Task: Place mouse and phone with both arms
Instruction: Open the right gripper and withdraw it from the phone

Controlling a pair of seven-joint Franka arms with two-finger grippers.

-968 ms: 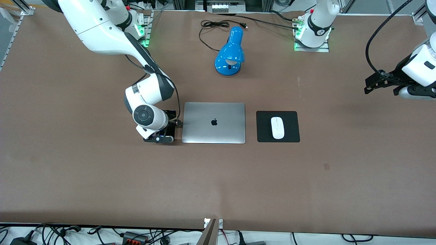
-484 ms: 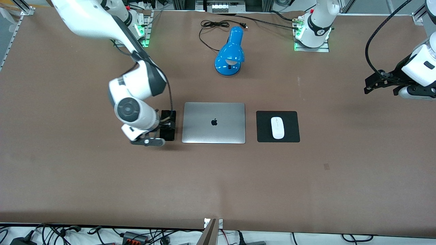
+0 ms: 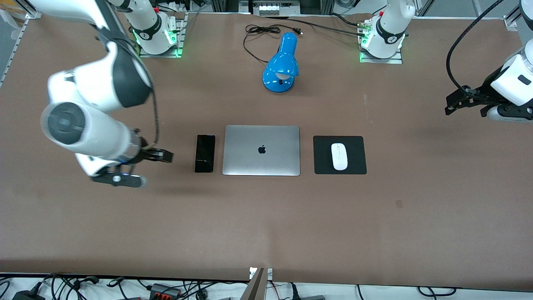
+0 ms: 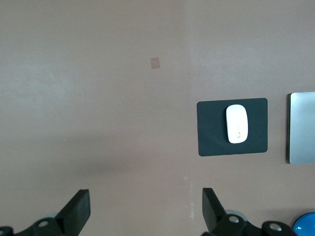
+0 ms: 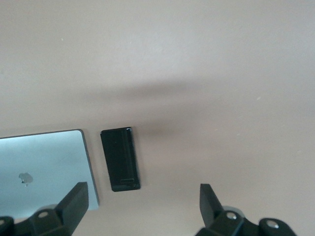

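The black phone (image 3: 205,153) lies flat on the table right beside the closed silver laptop (image 3: 261,150), on the side toward the right arm's end; it also shows in the right wrist view (image 5: 120,159). The white mouse (image 3: 339,156) lies on a square black mat (image 3: 320,146) beside the laptop toward the left arm's end; it also shows in the left wrist view (image 4: 236,123). My right gripper (image 3: 141,168) is open and empty, raised over bare table beside the phone (image 5: 142,206). My left gripper (image 3: 452,106) waits open and empty, high over the left arm's end (image 4: 145,209).
A blue desk lamp (image 3: 281,62) with a black cord (image 3: 258,31) stands farther from the front camera than the laptop. The laptop's edge shows in both wrist views (image 4: 301,128) (image 5: 44,167). The brown table stretches wide in front of the laptop.
My right gripper has let go of the phone, risen and swung away toward the right arm's end of the table. The phone stays beside the laptop. The left arm has not moved.
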